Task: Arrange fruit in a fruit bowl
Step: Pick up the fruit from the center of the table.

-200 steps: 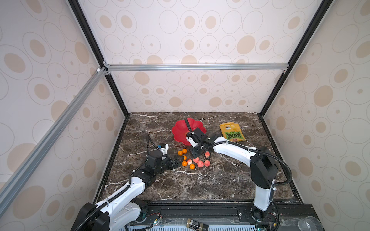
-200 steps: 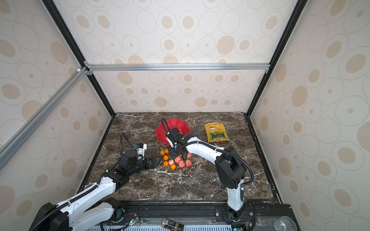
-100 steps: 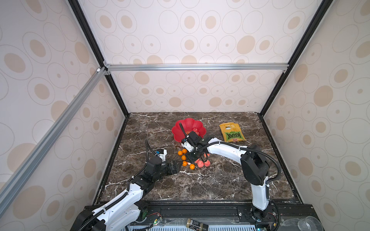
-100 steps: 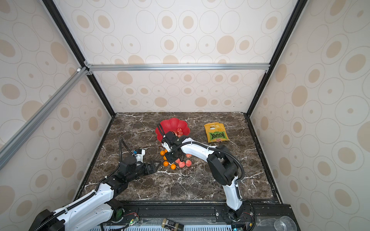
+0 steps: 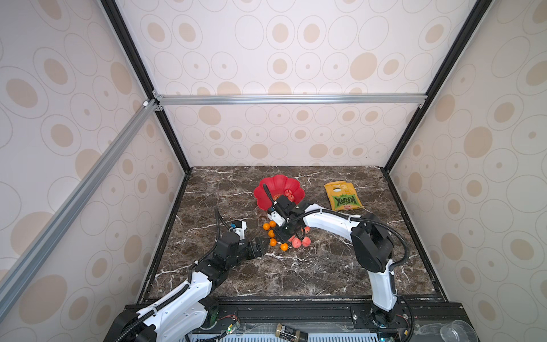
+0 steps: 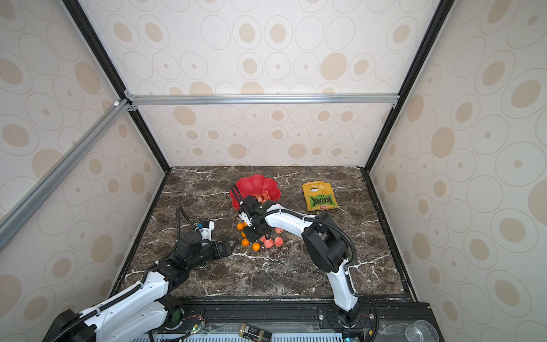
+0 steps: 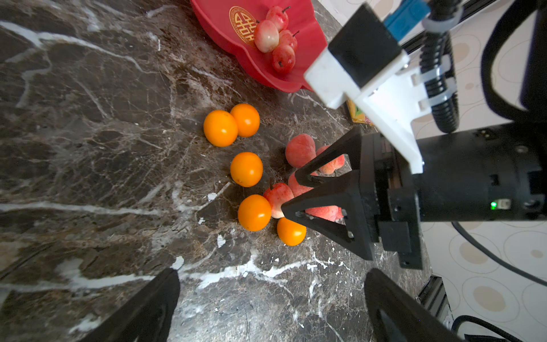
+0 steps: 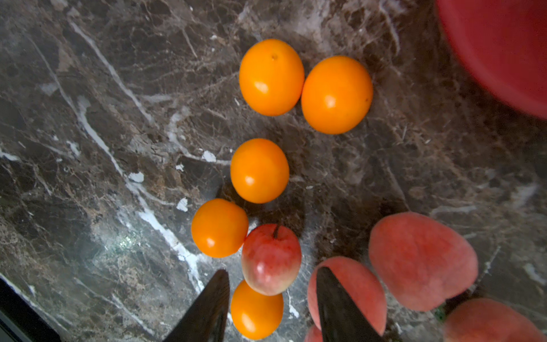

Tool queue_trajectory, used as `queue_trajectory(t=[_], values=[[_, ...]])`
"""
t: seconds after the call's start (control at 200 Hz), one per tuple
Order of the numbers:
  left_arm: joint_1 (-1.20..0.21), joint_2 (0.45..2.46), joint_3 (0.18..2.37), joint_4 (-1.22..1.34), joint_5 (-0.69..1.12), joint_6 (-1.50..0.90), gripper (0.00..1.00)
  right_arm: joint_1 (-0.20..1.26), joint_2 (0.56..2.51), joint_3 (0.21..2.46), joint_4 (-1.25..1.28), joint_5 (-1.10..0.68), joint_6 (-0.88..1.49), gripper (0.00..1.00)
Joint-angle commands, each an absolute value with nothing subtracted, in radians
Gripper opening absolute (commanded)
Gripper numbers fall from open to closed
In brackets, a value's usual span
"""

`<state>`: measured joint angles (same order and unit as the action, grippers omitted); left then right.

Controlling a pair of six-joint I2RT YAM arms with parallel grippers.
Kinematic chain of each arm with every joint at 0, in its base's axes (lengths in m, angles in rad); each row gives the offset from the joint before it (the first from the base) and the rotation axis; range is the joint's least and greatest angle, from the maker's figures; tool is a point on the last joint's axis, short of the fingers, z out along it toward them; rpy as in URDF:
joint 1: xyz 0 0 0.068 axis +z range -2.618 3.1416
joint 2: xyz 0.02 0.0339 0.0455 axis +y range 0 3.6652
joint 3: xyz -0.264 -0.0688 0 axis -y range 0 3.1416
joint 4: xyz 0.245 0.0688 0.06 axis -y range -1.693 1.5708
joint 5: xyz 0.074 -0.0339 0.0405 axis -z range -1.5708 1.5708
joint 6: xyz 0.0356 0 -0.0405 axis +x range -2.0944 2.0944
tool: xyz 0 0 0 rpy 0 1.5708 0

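Checking surfaces first: what's on the desk [image 5: 296, 266]? — A

Dark brown marble, white veins, polished. Fruit bowl [image 5: 278, 185] is glossy red, shallow, with a scalloped petal rim and a round gold mark [image 7: 242, 23] at centre. Four small stemmed fruits [image 7: 266, 35], red-pink, lie inside beside the mark. Yellow-green snack bag [image 5: 342, 197] lies flat right of the bowl in both top views, well apart. — B

Loose fruit? — A

Five smooth orange fruits [image 8: 259, 171] in a rough line on the marble near the bowl, two of them touching. Matte, fuzzy pink fruits [image 8: 421, 260] cluster beside them. One shiny apple-shaped fruit [image 8: 270, 259] with a stem touches an orange one. — B

Arms? — A

Right arm reaches in from its base, wrist bent down over the cluster. Right gripper [image 8: 271, 271] is about half open, tapered black fingers [image 8: 213, 305] straddling the apple-shaped fruit, one finger overlapping a pink fruit. Can't tell if either finger touches it; nothing is lifted. The bowl sits toward the back of the desk, just beyond that gripper. Left arm lies low, stretched toward the fruit. Left gripper [image 7: 270, 274] is spread wide, holds nothing, near the orange fruits without touching them. — B
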<state>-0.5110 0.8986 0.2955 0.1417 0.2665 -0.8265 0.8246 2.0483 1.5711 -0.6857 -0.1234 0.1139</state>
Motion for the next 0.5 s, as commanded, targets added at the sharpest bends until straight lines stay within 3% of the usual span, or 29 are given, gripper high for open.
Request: queue_trajectory(t=[0.0, 0.495], values=[[-0.518, 0.891, 0.298, 0.153, 0.253, -0.839, 0.98, 0.831, 2.078, 1.596, -0.713, -0.125, 0.104, 0.51], [-0.518, 0.894, 0.301, 0.159, 0.255, -0.838, 0.98, 0.831, 2.105, 1.601, -0.704, -0.13, 0.11, 0.52]])
